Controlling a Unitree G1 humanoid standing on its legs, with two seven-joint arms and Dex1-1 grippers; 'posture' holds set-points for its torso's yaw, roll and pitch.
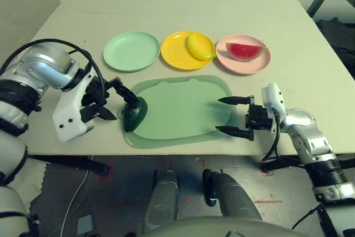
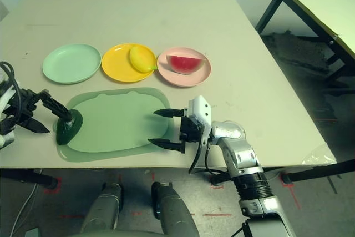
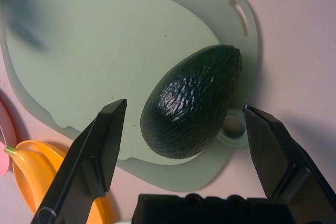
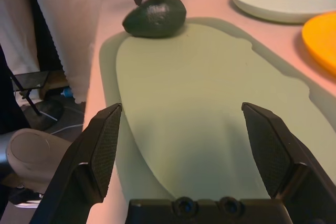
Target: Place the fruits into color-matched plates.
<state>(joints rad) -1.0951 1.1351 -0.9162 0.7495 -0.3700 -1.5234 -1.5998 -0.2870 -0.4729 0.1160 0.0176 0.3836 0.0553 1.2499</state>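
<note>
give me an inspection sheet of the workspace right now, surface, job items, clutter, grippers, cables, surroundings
Surface: beige table, large green mat near its front edge.
Job's things: dark green avocado on the mat's left corner; yellow banana in yellow plate; red watermelon wedge in pink plate; mint green plate empty.
Clutter: nothing seen.
Grippers: left gripper open, straddling the avocado; right gripper open, empty, over the mat.
Cables: black cables on the left arm.
Surroundings: second table on the right.

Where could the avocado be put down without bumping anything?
The mint green plate is bare. The mat's middle, between the avocado and the right claw, is free. The yellow plate and pink plate hold fruit.
</note>
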